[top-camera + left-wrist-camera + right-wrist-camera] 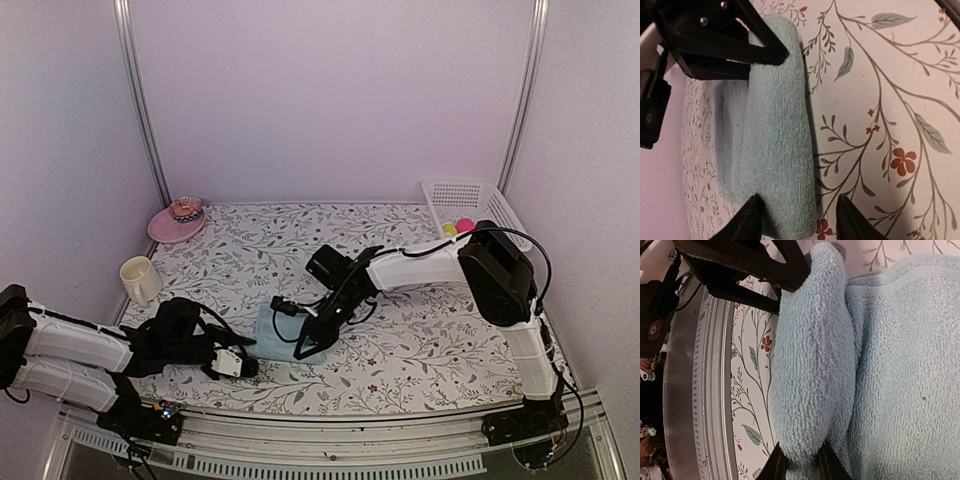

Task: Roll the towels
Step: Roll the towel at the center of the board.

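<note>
Left tool [797, 220]: nearest the table's [420, 340] front edge, jaws about half open and set astride the near end of the roll, one side touching the pile, the other just clear, nothing gripped. Aqua towel [780, 125]: lies on the table between the two tools, partly rolled, with a plump roll along one side and a flat remainder beside it. Right tool [800, 465]: narrowed to a pinch on the roll's far end. Step in hand, by judgement: rolling this towel, roughly midway. The next move calls for both ends turned over together toward the flat part — evenly, or the roll may cone or slacken. Farther back: mug [140, 278], pink plate with a bowl on it, white basket [445, 185].
</note>
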